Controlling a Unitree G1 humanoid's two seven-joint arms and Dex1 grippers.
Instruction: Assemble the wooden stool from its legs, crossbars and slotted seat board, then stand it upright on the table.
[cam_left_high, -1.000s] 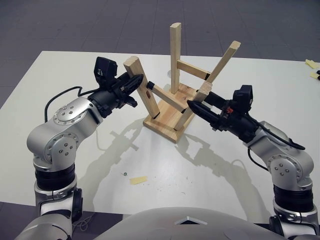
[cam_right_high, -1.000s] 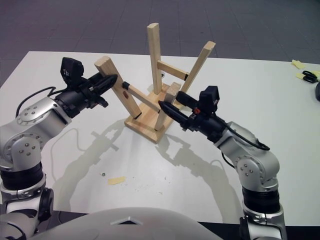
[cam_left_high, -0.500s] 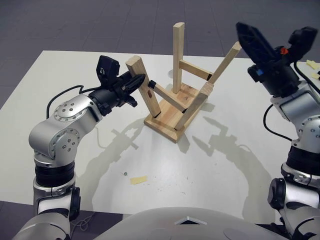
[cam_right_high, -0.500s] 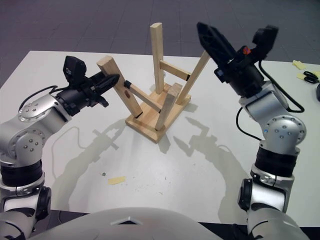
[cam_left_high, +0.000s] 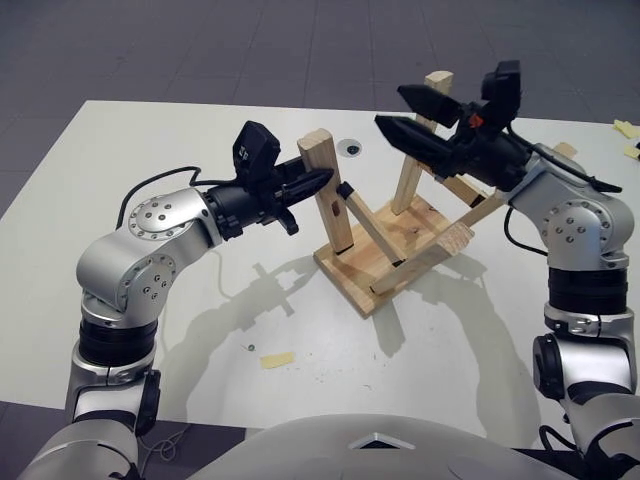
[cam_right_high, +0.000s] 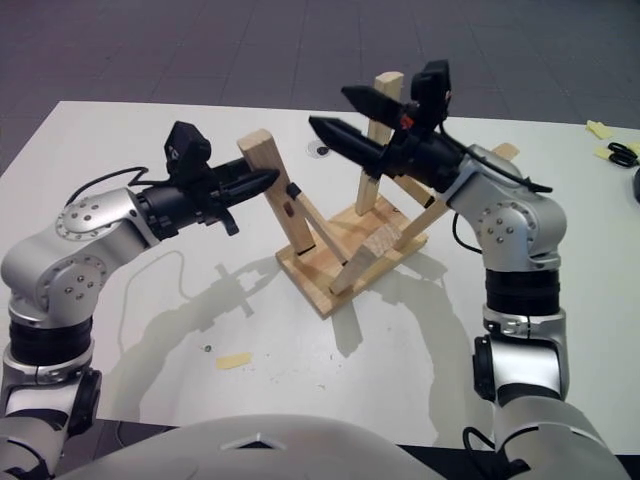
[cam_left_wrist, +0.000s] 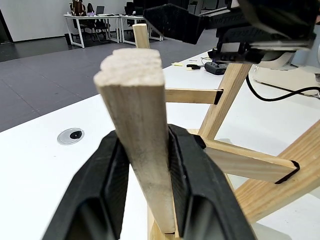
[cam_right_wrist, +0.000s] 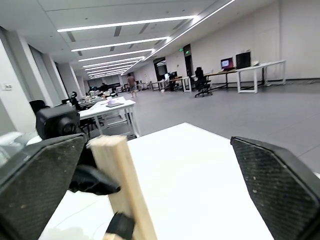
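Left eye view — stool (cam_left_high: 395, 240) sits upside down mid-worktop (cam_left_high: 150, 150), seat board (cam_left_high: 352, 275) flat on the glossy white surface, legs up, well in from every edge. Broad white surface runs to the near edge, with a tape scrap (cam_left_high: 276, 359) on it. Pale raw wood, square-section legs, black fittings at the crossbar ends. Left claw (cam_left_high: 318, 183) pinches the left-hand leg (cam_left_high: 335, 215) just below its top. Right claw (cam_left_high: 390, 107) is spread wide beside the far leg (cam_left_high: 410, 170) — can't tell if it touches. Right-side leg is partly hidden behind the arm.
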